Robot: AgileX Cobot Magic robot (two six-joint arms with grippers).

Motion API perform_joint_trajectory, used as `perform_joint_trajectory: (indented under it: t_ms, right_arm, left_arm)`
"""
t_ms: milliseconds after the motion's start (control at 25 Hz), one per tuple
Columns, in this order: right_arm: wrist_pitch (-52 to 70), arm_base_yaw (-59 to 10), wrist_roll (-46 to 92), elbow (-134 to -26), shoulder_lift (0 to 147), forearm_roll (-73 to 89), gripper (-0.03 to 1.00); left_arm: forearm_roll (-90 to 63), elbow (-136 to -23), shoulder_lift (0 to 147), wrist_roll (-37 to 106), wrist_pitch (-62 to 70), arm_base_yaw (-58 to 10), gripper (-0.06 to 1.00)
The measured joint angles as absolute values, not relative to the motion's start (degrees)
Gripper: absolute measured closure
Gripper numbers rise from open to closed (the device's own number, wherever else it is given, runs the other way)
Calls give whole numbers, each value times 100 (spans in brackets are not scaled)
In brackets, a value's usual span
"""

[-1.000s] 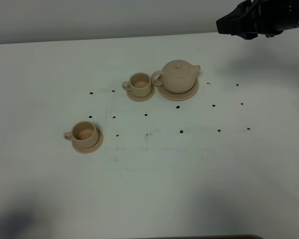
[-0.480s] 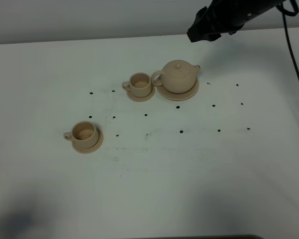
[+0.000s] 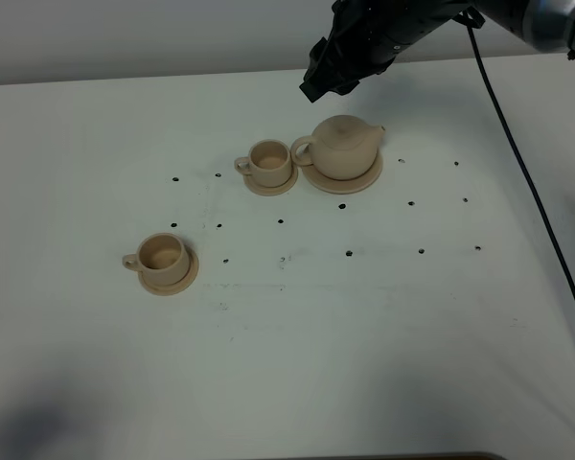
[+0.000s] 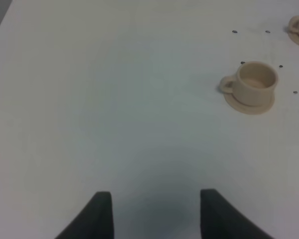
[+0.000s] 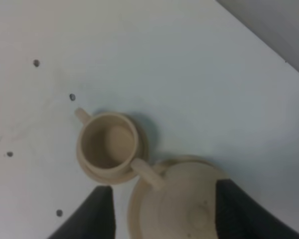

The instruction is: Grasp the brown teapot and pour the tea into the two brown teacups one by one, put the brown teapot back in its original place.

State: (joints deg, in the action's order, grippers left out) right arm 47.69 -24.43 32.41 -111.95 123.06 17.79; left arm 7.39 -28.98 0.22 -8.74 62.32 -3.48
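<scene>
The brown teapot (image 3: 343, 147) stands on its wide saucer (image 3: 368, 178), lid on, loop handle toward the nearer teacup (image 3: 269, 162). The second teacup (image 3: 161, 256) sits on its saucer at the front left. My right gripper (image 3: 318, 82) hovers above and behind the teapot, touching nothing. Seen from the right wrist, the right gripper (image 5: 162, 186) is open, with the teapot (image 5: 184, 206) and the nearer teacup (image 5: 108, 144) below it. The left gripper (image 4: 154, 209) is open over bare table, well short of the front-left teacup (image 4: 254, 82); the exterior view does not show it.
The white table (image 3: 383, 326) carries rows of small dark dots. The right arm's black cable (image 3: 527, 182) hangs down across the right side. A grey wall runs behind the table's far edge.
The right arm has swept left from the far right corner to a spot above and behind the teapot. Teapot and cups have not moved.
</scene>
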Motion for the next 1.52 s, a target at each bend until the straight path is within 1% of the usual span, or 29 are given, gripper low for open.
perform_joint_trajectory:
  t_ms: [120, 480, 800, 1000, 1120, 1360, 1520]
  right_arm:
    - [4768, -2443, 3565, -11343, 12534, 1801, 52]
    - [4771, -2443, 5540, -11354, 12859, 1886, 52]
    - [4726, -2457, 6849, -11365, 12929, 2721, 52]
    - [4720, -2552, 7333, -11437, 13149, 2864, 52]
    - [4744, -2571, 7487, -11682, 13363, 2882, 52]
    - [5000, -2575, 7449, -12315, 13800, 2812, 56]
    - [5259, -2583, 7258, -12424, 13972, 2621, 57]
  left_arm:
    - [744, -2898, 22, -874, 6232, -348, 51]
    - [752, -2898, 22, -874, 6232, -348, 51]
    - [752, -2898, 22, -874, 6232, -348, 51]
    - [752, -2898, 22, -874, 6232, -348, 51]
    - [752, -2898, 22, -874, 6232, -348, 51]
    - [752, -2898, 22, -870, 6232, -348, 51]
    - [752, -2898, 22, -870, 6232, -348, 51]
